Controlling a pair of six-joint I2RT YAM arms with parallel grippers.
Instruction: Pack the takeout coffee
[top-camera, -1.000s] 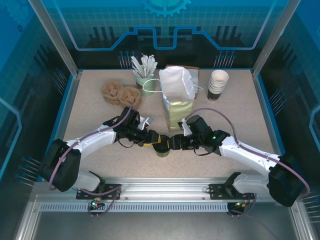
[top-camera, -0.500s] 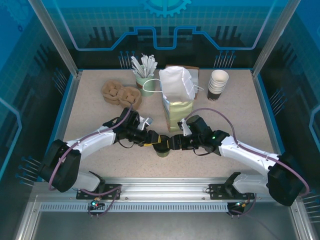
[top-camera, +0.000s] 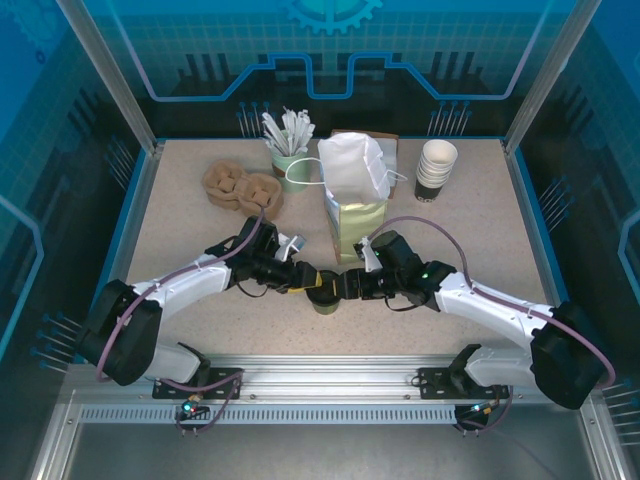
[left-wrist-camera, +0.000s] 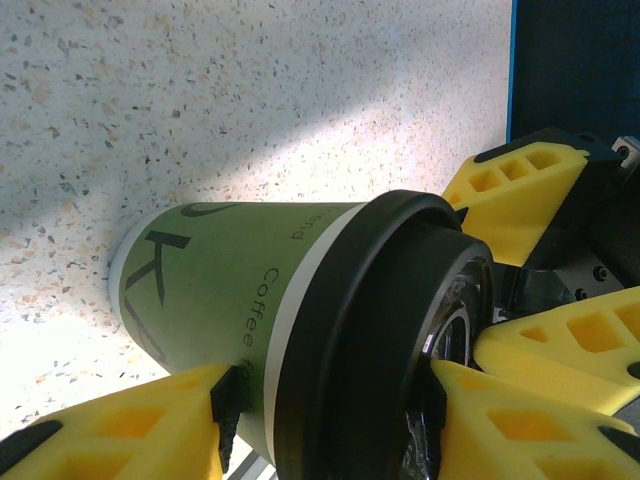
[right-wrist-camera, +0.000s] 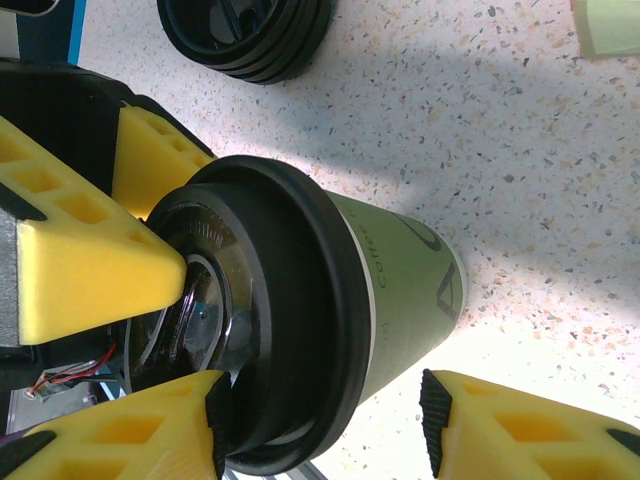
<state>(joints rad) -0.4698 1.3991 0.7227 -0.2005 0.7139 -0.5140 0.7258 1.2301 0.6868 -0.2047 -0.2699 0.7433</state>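
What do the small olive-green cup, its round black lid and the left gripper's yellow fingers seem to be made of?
Olive-green cup: likely paper, matte, with printed lettering.
Black lid: probably plastic, smooth, with glossy highlights and moulded rim.
Left gripper's yellow fingers: apparently plastic, possibly printed, matte, with open lattice cells.

Along the far part of the speckled table (top-camera: 170, 215), left to right: two brown pulp cup carriers (top-camera: 243, 187) lying flat and touching; a pale green cup of white stirrers (top-camera: 289, 145); an open olive-green paper bag (top-camera: 353, 205), upright, white inside, with white loop handles; a stack of lidless white-rimmed cups (top-camera: 436, 168), well apart from the bag. Behind the bag, partly hidden, something flat and brown (top-camera: 368, 135). In the right wrist view, a loose stack of black lids (right-wrist-camera: 245, 35) on the tabletop.
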